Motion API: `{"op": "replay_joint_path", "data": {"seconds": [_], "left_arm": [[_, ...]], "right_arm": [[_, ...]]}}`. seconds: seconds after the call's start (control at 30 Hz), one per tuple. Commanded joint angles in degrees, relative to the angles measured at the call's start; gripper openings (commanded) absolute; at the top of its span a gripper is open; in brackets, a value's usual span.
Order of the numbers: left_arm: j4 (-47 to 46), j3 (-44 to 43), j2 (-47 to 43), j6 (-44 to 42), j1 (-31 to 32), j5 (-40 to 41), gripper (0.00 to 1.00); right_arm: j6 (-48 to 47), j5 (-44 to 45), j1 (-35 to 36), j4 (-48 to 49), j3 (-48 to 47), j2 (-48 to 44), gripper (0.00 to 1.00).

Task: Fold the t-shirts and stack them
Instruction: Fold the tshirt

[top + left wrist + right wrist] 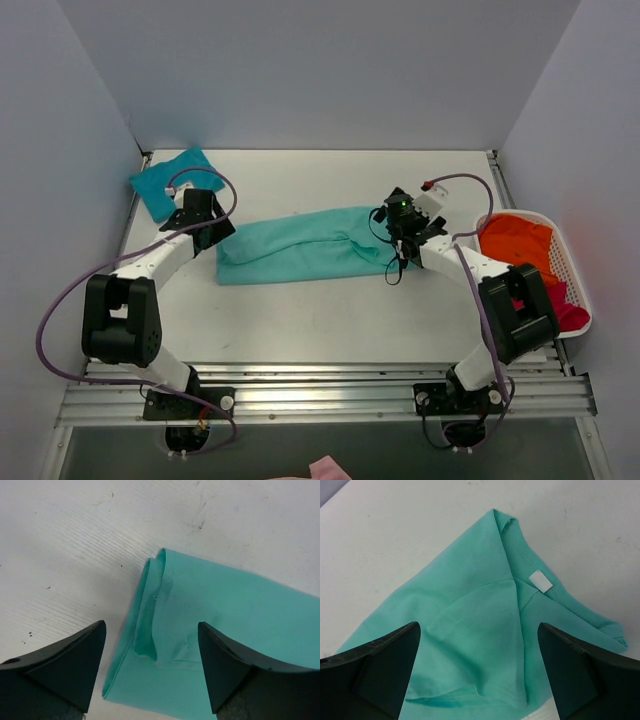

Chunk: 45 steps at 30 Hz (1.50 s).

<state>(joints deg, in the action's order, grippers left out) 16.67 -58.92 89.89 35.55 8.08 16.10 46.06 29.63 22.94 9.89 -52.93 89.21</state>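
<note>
Mint shirt (300, 245) lies in a long band on table (320, 310).
Left gripper (151, 630) and right gripper (479, 630) hover over its ends, fingers wide, gripping nothing.

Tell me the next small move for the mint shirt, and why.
Probably lower the open right claw and close it on the collar end. The mint shirt lies as a long strip, the left claw open over its other end too; a crosswise fold seems due.

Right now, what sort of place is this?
Likely a robot test cell, not a home: plain walls box in a white table, arms bolted to a metal rail, a basket of shirts.
</note>
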Motion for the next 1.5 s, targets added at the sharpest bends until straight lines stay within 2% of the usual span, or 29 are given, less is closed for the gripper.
{"op": "replay_joint_path", "data": {"seconds": [0.0,0.03,0.13,0.27,0.53,0.63,0.87,1.0,1.03,1.13,1.3,1.47], "left_arm": [[-3.9,-0.7,2.9,-0.8,0.1,-0.9,0.82],[-3.9,-1.3,4.4,-1.0,-0.1,-1.1,0.75],[-4.4,-3.7,7.4,-1.6,-0.1,-1.9,0.63],[-4.9,-6.1,10.7,-1.9,-0.1,-1.9,0.58],[-5.2,-11.4,16.1,-2.8,-0.2,-1.9,0.57],[-4.7,-13.0,18.0,-2.9,-0.2,-1.8,0.48],[-2.9,-16.8,21.1,-2.9,-0.3,-1.5,0.41],[-2.0,-17.8,22.0,-2.9,-0.3,-1.1,0.29],[-2.0,-17.8,22.1,-2.9,-0.3,-0.7,0.16],[-1.6,-18.6,22.5,-2.9,-0.4,-0.6,0.02],[-1.6,-19.6,22.9,-2.4,-1.4,-1.8,0.02],[-2.2,-20.7,23.1,-2.3,-2.4,-3.4,0.02]], "right_arm": [[-0.4,2.8,-0.8,0.6,-3.7,4.2,1.00],[-0.5,2.2,-1.0,1.3,-4.1,5.0,1.00],[-0.8,0.9,-1.7,2.1,-6.5,8.1,1.00],[-1.6,0.3,-2.4,2.3,-9.3,11.2,1.00],[-2.9,-1.1,-4.3,3.6,-13.0,16.3,1.00],[-3.2,-2.4,-5.5,4.2,-14.0,18.1,0.99],[-3.5,-4.7,-8.5,5.3,-14.7,20.1,0.99],[-3.6,-5.5,-9.6,5.8,-14.5,20.0,0.99],[-3.6,-5.5,-9.6,5.9,-14.5,20.0,0.99],[-3.6,-6.2,-9.7,6.4,-14.2,19.8,0.98],[-4.0,-7.4,-9.7,7.0,-14.0,19.0,0.92],[-4.3,-7.4,-9.7,7.5,-13.9,18.3,0.82]]}}
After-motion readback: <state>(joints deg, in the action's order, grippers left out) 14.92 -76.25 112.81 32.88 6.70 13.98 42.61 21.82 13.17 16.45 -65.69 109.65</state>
